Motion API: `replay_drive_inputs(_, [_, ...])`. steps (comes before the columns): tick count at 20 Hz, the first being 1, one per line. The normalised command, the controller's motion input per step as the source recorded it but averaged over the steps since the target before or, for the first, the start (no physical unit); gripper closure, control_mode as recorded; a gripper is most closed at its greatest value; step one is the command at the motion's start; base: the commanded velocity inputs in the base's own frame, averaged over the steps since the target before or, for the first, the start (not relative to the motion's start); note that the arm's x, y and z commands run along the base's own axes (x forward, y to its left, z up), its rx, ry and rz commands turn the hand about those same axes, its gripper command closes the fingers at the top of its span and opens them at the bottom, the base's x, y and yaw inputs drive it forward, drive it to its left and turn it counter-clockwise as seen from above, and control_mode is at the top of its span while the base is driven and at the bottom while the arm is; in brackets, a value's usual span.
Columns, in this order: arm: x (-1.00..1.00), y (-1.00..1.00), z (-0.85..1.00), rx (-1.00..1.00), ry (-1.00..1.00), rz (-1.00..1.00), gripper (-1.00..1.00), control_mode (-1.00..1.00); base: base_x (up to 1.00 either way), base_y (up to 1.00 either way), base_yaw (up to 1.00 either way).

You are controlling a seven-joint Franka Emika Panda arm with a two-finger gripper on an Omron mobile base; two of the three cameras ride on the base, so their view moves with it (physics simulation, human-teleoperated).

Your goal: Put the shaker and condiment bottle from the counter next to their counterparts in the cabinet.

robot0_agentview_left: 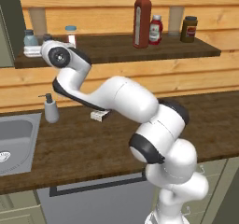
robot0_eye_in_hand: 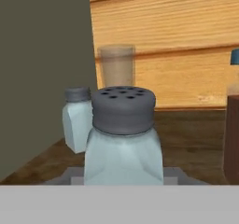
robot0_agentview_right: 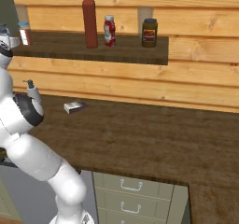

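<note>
A wall of light horizontal wooden planks [robot0_agentview_right: 196, 69] runs behind the whole scene, warm and evenly lit. Below it lies a dark brown wood-grain surface [robot0_agentview_right: 154, 134] that stretches wall to front edge. A steel sink [robot0_agentview_left: 16, 141] is sunk into the surface at its left end. Under the front edge stand pale grey-green drawers [robot0_agentview_right: 135, 190] with curved metal handles, and beside them a plain grey panel [robot0_agentview_left: 93, 202] with a dark strip along its top. A flat dark olive wall panel [robot0_eye_in_hand: 42, 73] closes the far left side
</note>
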Motion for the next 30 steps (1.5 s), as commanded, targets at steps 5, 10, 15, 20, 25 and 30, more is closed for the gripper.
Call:
replay_drive_inputs(5, [0.42,0.27,-0.07,-0.04,-0.02,0.00,1.00,-1.00,0.00,0.00,0.00])
replay_drive_inputs(10, [0.25,0.37,-0.13,-0.04,-0.01,0.00,1.00,-1.00,0.00,0.00,0.00])
replay_drive_inputs(15, [0.13,0.48,-0.17,-0.05,-0.01,0.00,1.00,-1.00,0.00,0.00,0.00])
replay_drive_inputs(20, [0.21,0.20,-0.35,-0.08,-0.09,0.00,1.00,-1.00,0.00,0.00,0.00])
replay_drive_inputs(25, [0.22,0.17,-0.48,-0.05,-0.10,0.02,1.00,-1.00,0.00,0.00,0.00])
replay_drive_inputs(30, [0.08,0.21,-0.49,-0.01,-0.01,0.01,-1.00,-1.00,0.00,0.00,0.00])
